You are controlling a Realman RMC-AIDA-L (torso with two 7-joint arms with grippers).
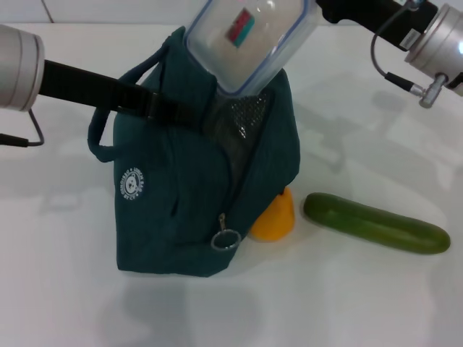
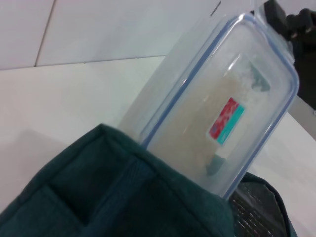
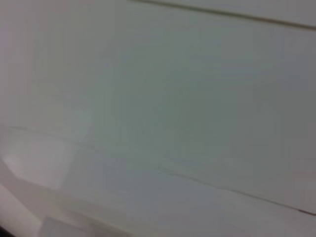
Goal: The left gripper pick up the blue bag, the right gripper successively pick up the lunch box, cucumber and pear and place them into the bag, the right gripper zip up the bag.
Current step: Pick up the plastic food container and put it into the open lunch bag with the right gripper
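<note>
The blue bag (image 1: 188,202) stands in the middle of the white table, mouth open and foil lining showing. My left gripper (image 1: 187,114) reaches in from the left and is shut on the bag's top edge. The lunch box (image 1: 249,40) is tilted, its lower end inside the bag's mouth and its upper end sticking out; it also shows in the left wrist view (image 2: 222,118) above the bag's rim (image 2: 123,197). My right gripper (image 1: 323,9) holds the box's upper end at the picture's top edge. The pear (image 1: 275,218) lies half hidden behind the bag. The cucumber (image 1: 376,223) lies to its right.
The bag's ring zipper pull (image 1: 225,240) hangs at its front corner, and a loop handle (image 1: 101,130) sticks out on the left. The right wrist view shows only a blurred pale surface. The white table (image 1: 347,303) extends around the bag.
</note>
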